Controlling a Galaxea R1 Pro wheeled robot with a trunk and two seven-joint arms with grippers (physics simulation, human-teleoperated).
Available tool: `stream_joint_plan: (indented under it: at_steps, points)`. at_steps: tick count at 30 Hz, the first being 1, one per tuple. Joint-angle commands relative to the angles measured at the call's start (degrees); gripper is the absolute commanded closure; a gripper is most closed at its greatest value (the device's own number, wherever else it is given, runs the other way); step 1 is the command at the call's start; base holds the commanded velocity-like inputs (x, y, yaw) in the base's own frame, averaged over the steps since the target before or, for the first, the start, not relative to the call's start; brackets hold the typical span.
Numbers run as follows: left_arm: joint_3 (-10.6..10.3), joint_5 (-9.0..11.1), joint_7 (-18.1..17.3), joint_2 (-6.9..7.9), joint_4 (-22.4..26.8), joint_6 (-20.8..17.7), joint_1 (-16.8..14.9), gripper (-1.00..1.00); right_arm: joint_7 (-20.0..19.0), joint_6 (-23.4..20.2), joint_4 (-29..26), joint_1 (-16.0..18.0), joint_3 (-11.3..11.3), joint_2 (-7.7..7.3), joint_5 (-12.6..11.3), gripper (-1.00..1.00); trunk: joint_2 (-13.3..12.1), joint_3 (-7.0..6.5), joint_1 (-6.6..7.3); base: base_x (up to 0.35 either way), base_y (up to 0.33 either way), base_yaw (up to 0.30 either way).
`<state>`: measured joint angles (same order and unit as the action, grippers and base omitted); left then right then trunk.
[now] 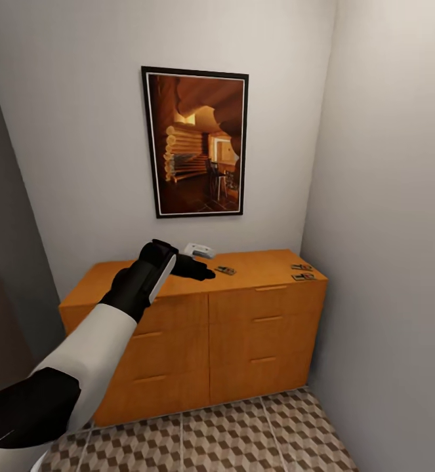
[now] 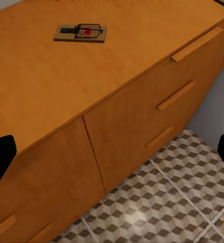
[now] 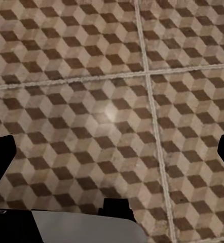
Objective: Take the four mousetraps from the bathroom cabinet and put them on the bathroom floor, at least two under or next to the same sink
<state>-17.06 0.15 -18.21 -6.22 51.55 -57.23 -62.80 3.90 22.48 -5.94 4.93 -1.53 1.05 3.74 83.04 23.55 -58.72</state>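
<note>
The left hand (image 1: 201,270) reaches out over the top of the orange-brown cabinet (image 1: 243,328) in a corner of the room, its dark fingers (image 2: 0,159) spread wide apart and grasping nothing. Just beyond the fingertips in the head view, a mousetrap (image 1: 226,270) lies flat on the cabinet top; the left wrist view shows it as a small wooden board with dark metal parts and a red mark. Two more traps (image 1: 302,272) lie side by side at the cabinet's far right corner, near the side wall. A small white part of the left hand shows against the back of the top, below a framed picture (image 1: 196,142). The right hand (image 3: 112,152) hangs released over the cube-patterned floor (image 3: 91,76), fingers wide apart and empty.
</note>
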Motion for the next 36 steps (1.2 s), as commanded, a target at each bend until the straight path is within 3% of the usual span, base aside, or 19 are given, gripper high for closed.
stream_joint_plan:
  at_steps: [1,5,11,28,36]
  points:
    - [-0.2,0.0,-0.1,0.01,0.0,-0.2,0.0,-1.0,0.4,0.1,0.1,0.0,-0.1,0.01,0.4,-1.0,0.0,0.04,-0.01,0.075,0.001,-0.112]
    - [-2.0,0.0,-0.1,-0.02,0.0,-0.2,0.0,-1.0,0.4,0.2,0.1,0.0,-0.2,0.02,0.5,-1.0,0.0,-0.06,-0.01,0.041,0.001,-0.113]
    - [-2.8,0.0,-0.1,-0.02,0.0,-0.2,0.0,-1.0,0.3,0.2,0.1,0.0,-0.1,0.07,0.5,-1.0,0.0,-0.12,-0.01,0.006,0.0,-0.046]
    - [-2.9,0.0,-0.2,-0.02,0.0,-0.2,0.0,-1.0,0.4,0.2,-0.1,0.0,-0.2,0.18,0.4,-1.0,0.0,-0.13,-0.01,0.027,0.011,-0.02]
    - [-4.0,0.0,-3.1,-0.02,0.0,-0.1,0.0,-1.0,0.4,0.2,-0.1,0.0,-0.1,0.18,0.4,-1.0,0.0,-0.27,-0.01,0.21,0.151,-0.175]
